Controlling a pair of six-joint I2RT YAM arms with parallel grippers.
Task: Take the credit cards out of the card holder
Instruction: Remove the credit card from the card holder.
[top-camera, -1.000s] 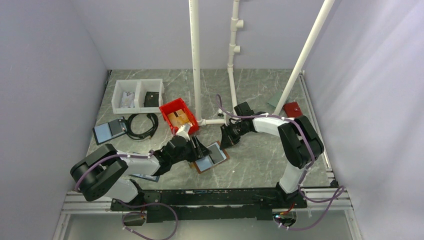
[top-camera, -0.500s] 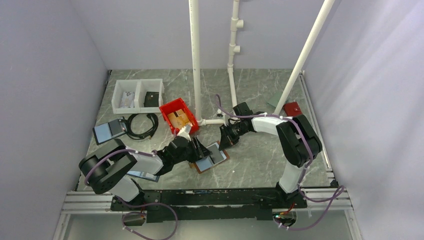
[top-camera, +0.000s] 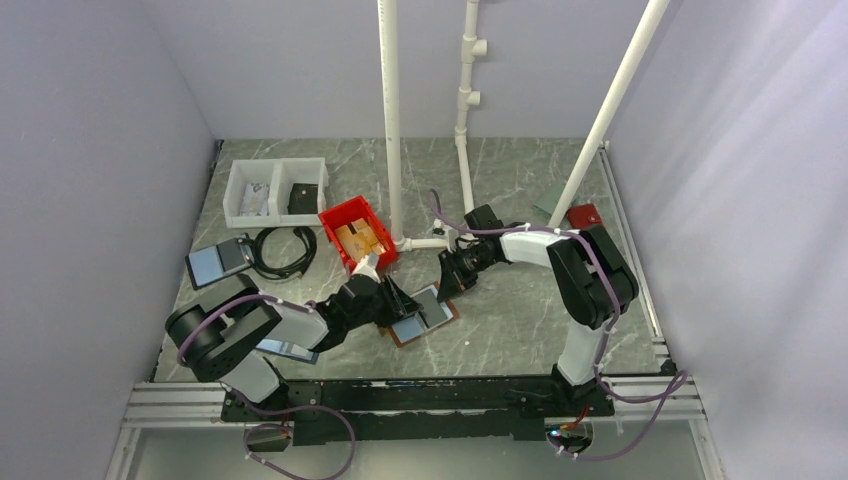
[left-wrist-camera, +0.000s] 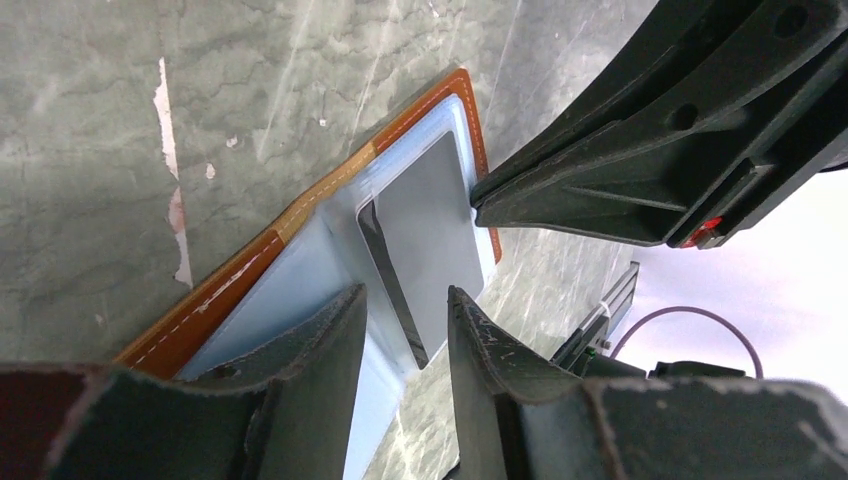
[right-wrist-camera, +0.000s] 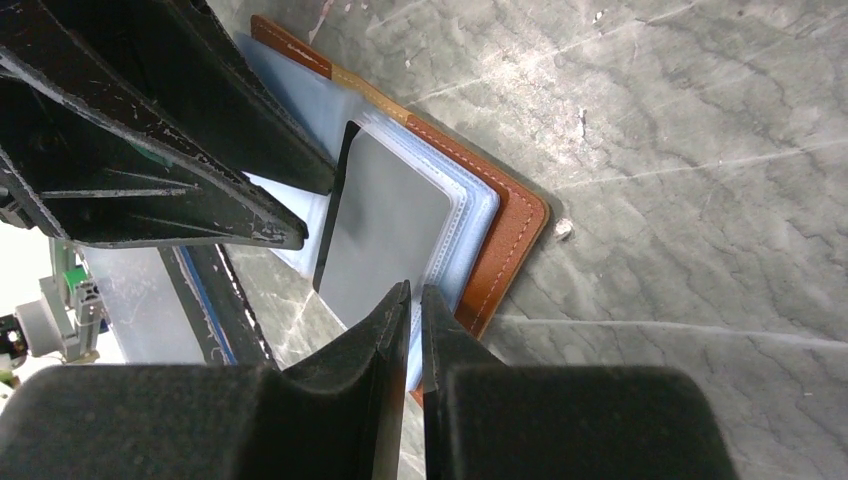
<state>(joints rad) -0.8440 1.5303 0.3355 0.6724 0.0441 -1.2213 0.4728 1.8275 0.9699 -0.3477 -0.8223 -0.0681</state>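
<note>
Now | stitched brown card holder (right-wrist-camera: 512, 238) flat | left gripper (left-wrist-camera: 405, 300) parted | right gripper (right-wrist-camera: 415, 293) closed

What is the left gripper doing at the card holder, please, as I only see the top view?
Observer: The left gripper is open, with the grey card's near corner between its jaws.
Operator: Thank you. Is the right gripper holding anything?
Observer: The right gripper looks shut, its tip at the holder's clear sleeves beside the card; no grip shows.
</note>
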